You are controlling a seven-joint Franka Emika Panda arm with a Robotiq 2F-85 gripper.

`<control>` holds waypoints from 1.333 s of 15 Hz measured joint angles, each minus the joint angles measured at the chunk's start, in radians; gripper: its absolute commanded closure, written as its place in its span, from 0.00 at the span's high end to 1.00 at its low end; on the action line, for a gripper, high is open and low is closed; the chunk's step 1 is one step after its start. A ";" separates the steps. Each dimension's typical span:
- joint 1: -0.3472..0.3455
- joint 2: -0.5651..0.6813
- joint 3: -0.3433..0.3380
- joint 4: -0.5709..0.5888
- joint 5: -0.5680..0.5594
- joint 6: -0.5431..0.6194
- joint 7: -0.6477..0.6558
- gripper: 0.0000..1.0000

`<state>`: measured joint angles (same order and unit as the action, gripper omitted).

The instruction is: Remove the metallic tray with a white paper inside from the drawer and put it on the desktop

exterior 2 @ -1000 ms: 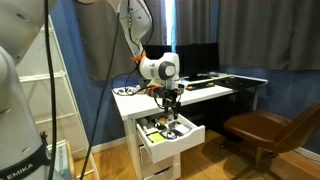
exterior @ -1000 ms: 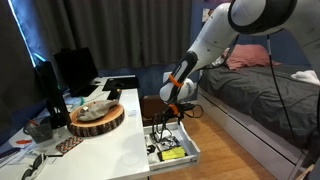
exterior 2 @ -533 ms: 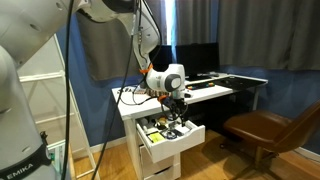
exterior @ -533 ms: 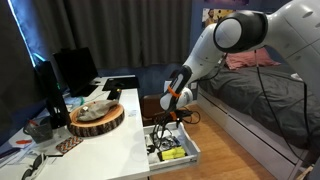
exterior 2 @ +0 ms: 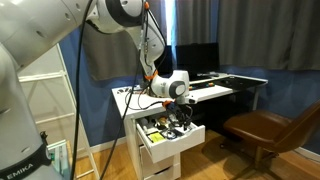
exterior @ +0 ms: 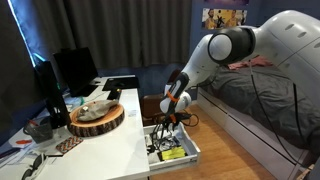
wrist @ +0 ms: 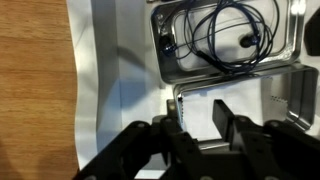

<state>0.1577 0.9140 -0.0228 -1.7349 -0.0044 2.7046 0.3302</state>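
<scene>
- In an exterior view the arm (exterior: pixel 213 52) bends down from the bed side, its wrist low over the pulled-out drawer (exterior: pixel 191 153). The reach is steep because the drawer sits below the table (exterior: pixel 112 148) edge. A yellow-and-black item (exterior: pixel 170 154) lies towards the drawer's front. A round wooden slab (exterior: pixel 97 118) takes up part of the table, but there is bare white surface nearer the drawer where something could be set down.
- In the exterior view from the drawer's front, its white front panel (exterior 2: pixel 172 144) faces me and the wrist hangs right above the contents. From here I cannot pick out the tray or see how far apart the jaws are, because both are too small and crowded.
- The wrist view answers both.
  - The metallic tray (wrist: pixel 290 100) sits in the drawer straight below the camera, its white paper (wrist: pixel 197 112) showing between the two dark fingers (wrist: pixel 226 120).
  - The jaws are about half open and closing, and hold nothing.
  - One finger seems to hang outside the tray's side wall and the other over the paper, probably so the jaws can pinch that wall, though the bottom of the picture is dim.
  - Just beyond lies a second metal tray (wrist: pixel 285 50) holding a coiled dark cable (wrist: pixel 225 35). It has no paper, so it is not the one wanted.
</scene>
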 measured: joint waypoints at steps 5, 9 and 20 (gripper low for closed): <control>-0.011 0.054 -0.003 0.057 0.003 0.003 -0.012 0.26; -0.011 0.093 -0.014 0.098 0.003 0.003 -0.015 0.06; -0.008 0.117 -0.017 0.127 0.003 -0.004 -0.024 0.01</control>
<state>0.1499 1.0309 -0.0395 -1.6080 -0.0018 2.7004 0.3060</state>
